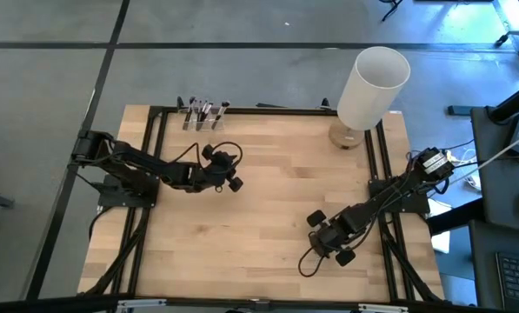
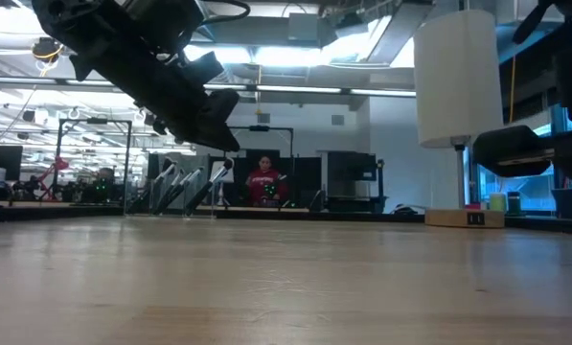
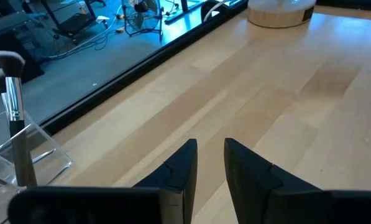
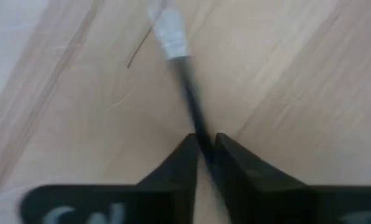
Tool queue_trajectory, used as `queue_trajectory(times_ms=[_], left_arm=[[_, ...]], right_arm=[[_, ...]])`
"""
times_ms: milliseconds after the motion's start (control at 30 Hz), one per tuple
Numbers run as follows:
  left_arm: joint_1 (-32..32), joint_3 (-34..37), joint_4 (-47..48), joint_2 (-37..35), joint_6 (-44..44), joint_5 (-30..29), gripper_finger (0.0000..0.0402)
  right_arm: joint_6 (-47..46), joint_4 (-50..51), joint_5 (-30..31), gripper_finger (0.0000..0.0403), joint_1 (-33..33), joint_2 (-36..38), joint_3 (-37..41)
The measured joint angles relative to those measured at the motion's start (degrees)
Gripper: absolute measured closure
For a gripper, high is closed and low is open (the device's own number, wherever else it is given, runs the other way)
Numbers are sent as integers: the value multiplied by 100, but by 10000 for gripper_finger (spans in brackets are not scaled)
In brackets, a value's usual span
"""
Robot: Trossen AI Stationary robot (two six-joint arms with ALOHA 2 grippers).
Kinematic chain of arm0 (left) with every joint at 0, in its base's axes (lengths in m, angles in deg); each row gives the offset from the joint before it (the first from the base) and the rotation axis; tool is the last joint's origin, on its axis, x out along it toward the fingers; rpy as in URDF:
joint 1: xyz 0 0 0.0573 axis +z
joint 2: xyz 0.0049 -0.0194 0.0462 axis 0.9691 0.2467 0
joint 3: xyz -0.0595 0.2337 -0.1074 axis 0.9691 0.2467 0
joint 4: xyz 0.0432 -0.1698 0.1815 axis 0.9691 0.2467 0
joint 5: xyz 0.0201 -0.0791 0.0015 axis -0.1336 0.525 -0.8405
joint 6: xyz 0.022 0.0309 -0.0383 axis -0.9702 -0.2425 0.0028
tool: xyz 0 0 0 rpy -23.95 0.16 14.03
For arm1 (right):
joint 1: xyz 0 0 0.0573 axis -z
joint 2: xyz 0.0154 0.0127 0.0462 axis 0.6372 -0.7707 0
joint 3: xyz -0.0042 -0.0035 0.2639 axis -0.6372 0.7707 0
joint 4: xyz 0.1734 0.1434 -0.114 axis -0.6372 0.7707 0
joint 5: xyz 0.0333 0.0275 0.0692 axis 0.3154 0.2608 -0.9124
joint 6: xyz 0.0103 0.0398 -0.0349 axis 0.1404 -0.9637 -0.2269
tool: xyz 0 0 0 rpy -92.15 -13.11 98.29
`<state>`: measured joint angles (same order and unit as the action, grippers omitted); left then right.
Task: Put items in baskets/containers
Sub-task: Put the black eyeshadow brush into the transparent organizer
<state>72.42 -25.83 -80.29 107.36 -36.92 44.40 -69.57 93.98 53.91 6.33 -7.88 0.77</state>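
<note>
Brushes (image 1: 203,112) stand in the clear containers (image 1: 195,118) at the upper left of the high view, on the table's (image 1: 268,191) far edge. One brush (image 4: 184,70) is pinched between the right gripper's (image 4: 204,149) nearly closed jaws, lower right. Centre-left, the left gripper (image 3: 210,163) hangs slightly parted, holding nothing.

Pale smooth wood table (image 1: 268,191), clear glossy plastic containers (image 3: 30,158), matt white cylinder (image 1: 372,87), silvery brush ferrule (image 4: 170,34)
</note>
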Motion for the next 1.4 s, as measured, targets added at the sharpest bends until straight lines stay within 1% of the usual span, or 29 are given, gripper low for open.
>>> queue_trajectory(times_ms=[100,133,233,367,400,433,500,567,600,667,700,767,867,933,1033,1133,1233,1333,1400], left_arm=[[-8,0,-1,0,0,0,327],[-8,0,0,0,0,0,327],[-8,0,0,0,22,33,325],[-8,0,-14,0,42,159,326],[-8,0,-38,0,42,187,327],[-8,0,-70,0,41,200,328],[-8,0,-143,0,-55,245,329],[-8,0,-216,0,-209,291,328],[-8,-2,-227,0,-250,293,327],[-1,-2,-280,0,-306,297,325],[2,-2,-282,0,-305,293,324],[4,-2,-288,0,-339,254,323],[3,-4,-348,0,-465,253,323],[3,-4,-490,0,-547,406,322],[23,-4,-765,64,-563,752,318],[56,-4,-819,107,-564,932,309],[99,-4,-701,125,-562,777,299],[153,-4,-506,94,-430,437,291],[164,-4,-313,48,-371,293,288]], right_arm=[[-95,1,-8,384,6,-44,-1],[-189,-7,35,390,4,-46,1],[-662,-103,429,384,-1,-40,12],[-1233,-298,799,382,141,62,34],[-1382,-407,1012,385,205,116,32],[-1528,-552,1421,388,289,185,31],[-1756,-749,2518,393,508,295,72],[-1830,-1003,3395,396,688,551,216],[-1805,-1427,3622,396,783,691,283],[-1608,-2137,3750,396,1041,1002,551],[-1466,-2518,3687,396,1195,1132,739],[-1204,-3585,3293,396,1562,1386,1092],[-1052,-5008,2231,396,2120,1698,1636],[-1155,-5670,1651,396,2459,1770,1993],[-1322,-6621,1217,396,2888,1785,2333],[-1479,-6694,892,396,3202,1727,2403],[-1601,-6584,514,395,3383,1595,2340],[-1523,-6024,162,395,3455,1418,1873],[-1401,-5428,138,395,3447,1185,1389]])
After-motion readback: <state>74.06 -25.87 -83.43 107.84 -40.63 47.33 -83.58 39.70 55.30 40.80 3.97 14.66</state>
